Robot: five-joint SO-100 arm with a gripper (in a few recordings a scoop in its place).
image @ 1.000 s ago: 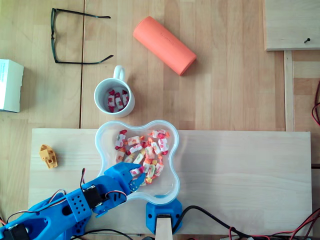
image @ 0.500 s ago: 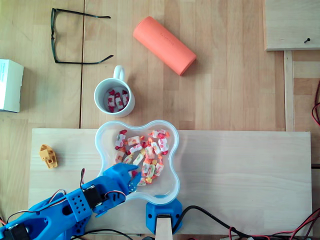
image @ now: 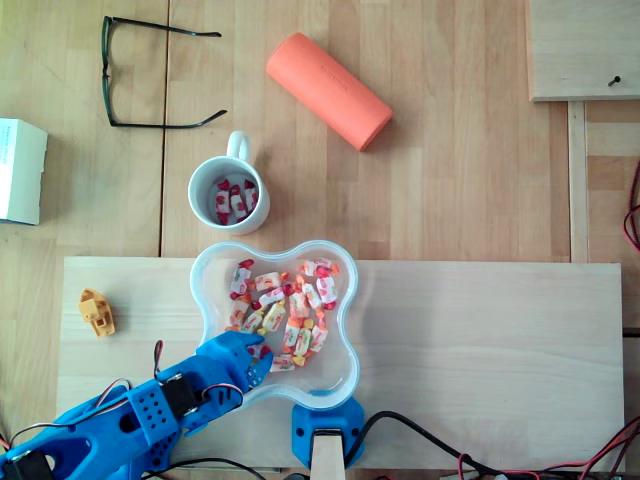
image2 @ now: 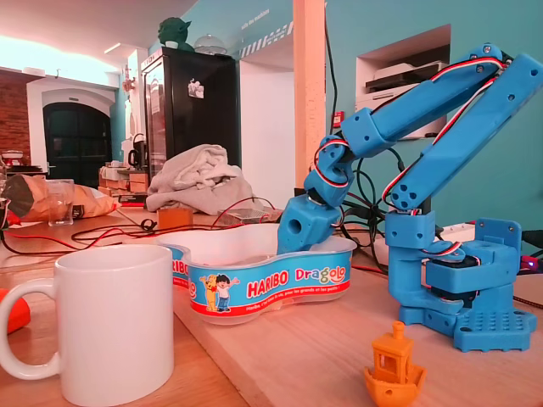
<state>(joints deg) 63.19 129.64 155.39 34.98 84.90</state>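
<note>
We take the clover-shaped tub (image: 335, 375) as our landmark. The tool (image: 256, 353) sits just inside the tub's lower-left lobe in the overhead view, its tip touching the nearest of the wrapped sweets (image: 285, 300) heaped in the tub's middle. In the fixed view the tool (image2: 299, 231) dips over the far rim of the tub (image2: 263, 288), and the tub's wall hides its tip. From above its jaws are partly open, with a red speck at the tip, but we cannot tell whether they are holding a sweet or simply empty.

Compared with a second ago, the tool has pulled back toward the tub's lower-left rim. Before that it reached further into the heap with its jaws partly open. The sweets nearest that rim have shifted a little, and everything outside the tub lies as it did.

The tub stands on a pale board (image: 480, 340) laid on the tabletop (image: 450, 180). Just beyond the tub's upper-left lobe in the overhead view stands a white mug (image: 238, 145) holding a few more sweets. A small orange toy boat (image: 97, 311) rests on the board, well to the left of the tub. Farther above the tub lie an orange roll (image: 328, 90) and a pair of glasses (image: 106, 70).
</note>
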